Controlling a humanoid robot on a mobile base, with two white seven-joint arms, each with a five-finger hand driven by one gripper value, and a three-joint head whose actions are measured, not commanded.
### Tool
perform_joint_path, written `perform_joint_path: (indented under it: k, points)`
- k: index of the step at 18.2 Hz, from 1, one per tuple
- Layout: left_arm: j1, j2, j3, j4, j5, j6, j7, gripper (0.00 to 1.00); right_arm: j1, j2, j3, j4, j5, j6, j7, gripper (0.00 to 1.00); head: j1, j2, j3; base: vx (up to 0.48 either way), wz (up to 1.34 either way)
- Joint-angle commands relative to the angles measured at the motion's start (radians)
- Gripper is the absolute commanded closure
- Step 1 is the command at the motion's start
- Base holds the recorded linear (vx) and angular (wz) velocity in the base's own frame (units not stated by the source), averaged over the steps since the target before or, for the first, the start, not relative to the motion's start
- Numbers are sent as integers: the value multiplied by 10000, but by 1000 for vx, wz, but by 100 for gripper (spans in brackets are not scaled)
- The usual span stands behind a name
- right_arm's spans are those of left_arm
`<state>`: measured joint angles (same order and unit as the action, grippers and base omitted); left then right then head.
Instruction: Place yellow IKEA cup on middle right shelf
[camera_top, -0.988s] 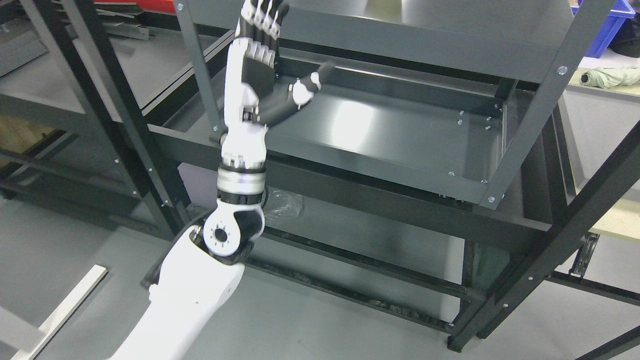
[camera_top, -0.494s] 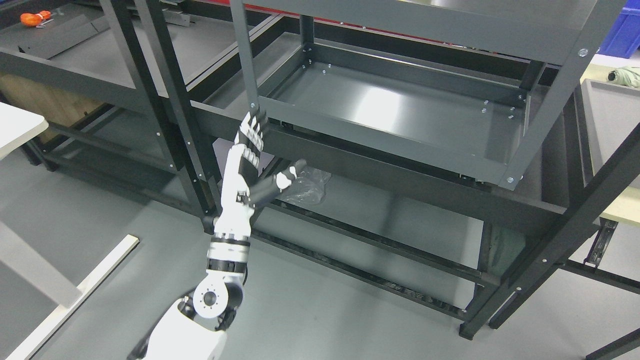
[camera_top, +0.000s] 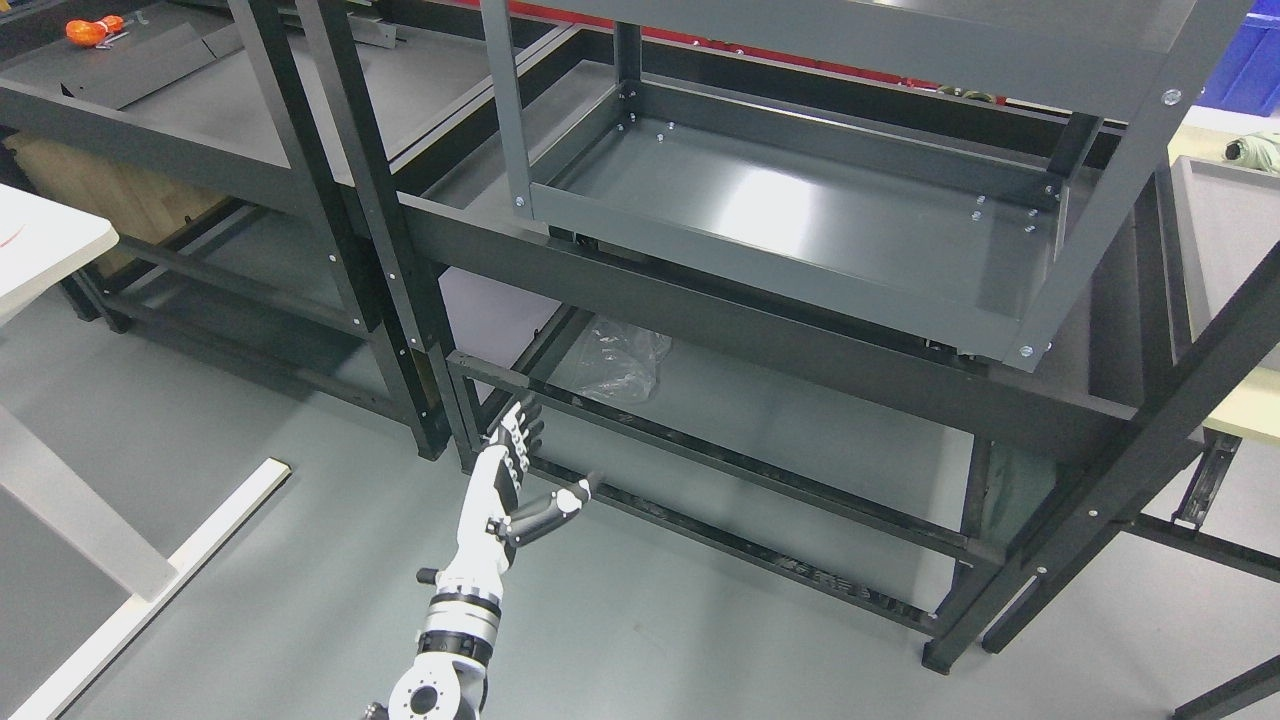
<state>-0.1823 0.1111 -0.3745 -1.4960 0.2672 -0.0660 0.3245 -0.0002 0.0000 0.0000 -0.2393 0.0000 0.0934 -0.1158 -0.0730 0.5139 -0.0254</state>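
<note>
Lower now than a sec ago, my left hand (camera_top: 505, 490) has dropped from shelf height to about table-top height, in front of the rack's bottom rail; cam view has shifted too, so part of that is head motion. Fingers (camera_top: 515, 440) straight and spread, thumb out to the side, holding nothing. Forearm comes up from bottom edge, palm edge-on, pointing at the rack. Yellow cup: not in view anywhere. Middle shelf (camera_top: 800, 215) bare, w/ just glare on the metal. Crumpled plastic bag (camera_top: 615, 360) sits on lower shelf. I judge the arm's backing off, placement either done off-cam or not started. Right hand not in view.
</note>
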Motion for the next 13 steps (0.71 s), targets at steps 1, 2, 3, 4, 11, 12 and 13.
perform_joint_path:
  k: [1, 2, 3, 4, 11, 12, 13]
  points:
    - [367, -604, 201, -441, -2, 660, -8, 4, 140, -175, 169, -15, -245, 2, -8, 1, 0, 0, 0, 12, -1]
    - [275, -680, 217, -456, -2, 660, -8, 4, 140, -175, 169, 0, -245, 2, -8, 1, 0, 0, 0, 0, 0]
    - [243, -696, 217, -456, -2, 660, -8, 3, 140, -175, 169, 0, -245, 2, -8, 1, 0, 0, 0, 0, 0]
    - [213, -697, 262, -502, -2, 629, -8, 2, 125, -175, 169, 0, -245, 2, -8, 1, 0, 0, 0, 0, 0]
    - [-141, -681, 370, -1207, -2, 644, -8, 2, 140, -175, 169, 0, -245, 2, -8, 1, 0, 0, 0, 31, -78]
    - [-125, -666, 385, -1208, -2, 644, -8, 2, 140, -175, 169, 0, -245, 2, -8, 1, 0, 0, 0, 58, -109]
    - [-110, -651, 385, -1208, -2, 644, -8, 2, 140, -175, 169, 0, -245, 2, -8, 1, 0, 0, 0, 64, -176]
